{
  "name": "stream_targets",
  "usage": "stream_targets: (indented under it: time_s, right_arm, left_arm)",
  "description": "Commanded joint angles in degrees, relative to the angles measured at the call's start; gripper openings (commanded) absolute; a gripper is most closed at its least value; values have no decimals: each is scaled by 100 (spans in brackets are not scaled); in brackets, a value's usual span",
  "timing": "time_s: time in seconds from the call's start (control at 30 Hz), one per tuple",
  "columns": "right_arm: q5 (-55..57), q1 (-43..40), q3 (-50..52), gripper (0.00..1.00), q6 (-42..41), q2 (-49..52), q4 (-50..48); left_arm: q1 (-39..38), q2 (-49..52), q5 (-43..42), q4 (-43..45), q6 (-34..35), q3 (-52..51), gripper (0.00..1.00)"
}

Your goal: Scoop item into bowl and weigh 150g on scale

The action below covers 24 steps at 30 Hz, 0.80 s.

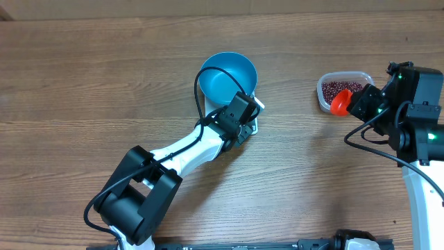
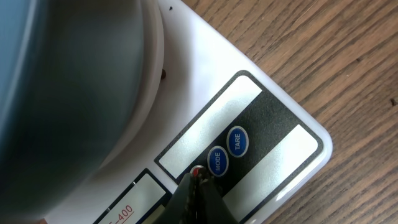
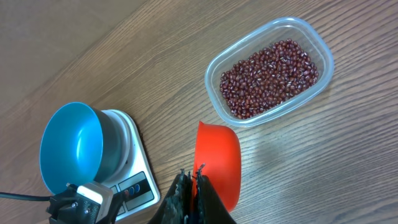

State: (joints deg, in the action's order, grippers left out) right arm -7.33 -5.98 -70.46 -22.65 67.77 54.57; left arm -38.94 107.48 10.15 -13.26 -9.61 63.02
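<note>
The beans (image 3: 270,78) lie as a loose maroon heap in a clear tub (image 3: 249,48). In the right wrist view they sit toward 1 o'clock from the right gripper (image 3: 191,182), apart from it. That gripper's jaws are clamped on an orange scoop (image 3: 219,163), whose empty cup stands between the jaws and the tub without touching it. The part of the scoop inside the grip is hidden by the fingers. The tub's long axis runs from 8 o'clock to 2 o'clock in this view. The blue bowl (image 3: 71,146) stands empty on the white scale (image 3: 138,163), well away at 9 o'clock from the tub. The scale's button edge points to 5 o'clock from the bowl. From overhead the bowl and the left arm cover nearly all of the scale. The left gripper (image 2: 196,180) has its jaws closed on nothing. Its tips are down at the button panel, at a small red spot at 8 o'clock from the MODE button (image 2: 217,160), with TARE (image 2: 237,140) at 1 o'clock from that. In the left wrist view the bowl is only a blur, and the scale's display cannot be made out. Everything rests on a wood-grain table (image 1: 104,83).
</note>
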Motion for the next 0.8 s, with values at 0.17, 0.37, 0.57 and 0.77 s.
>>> stream_targets:
  time_s: [0.17,0.37,0.57,0.77]
  right_arm:
    - [-24,-20,-166,4,22,-7,-37]
    - [-24,-20,-166,4,22,-7,-37]
    - [-24,-20,-166,4,24,-7,-37]
    - [-24,-20,-166,4,24,-7,-35]
  left_arm:
    - [46,118,76,24,2,-31,4]
    - [46,461,74,76,114,-31,4]
    - [46,505,76,153,151,-31,4]
    - [33,498,76,144,151,-26,4]
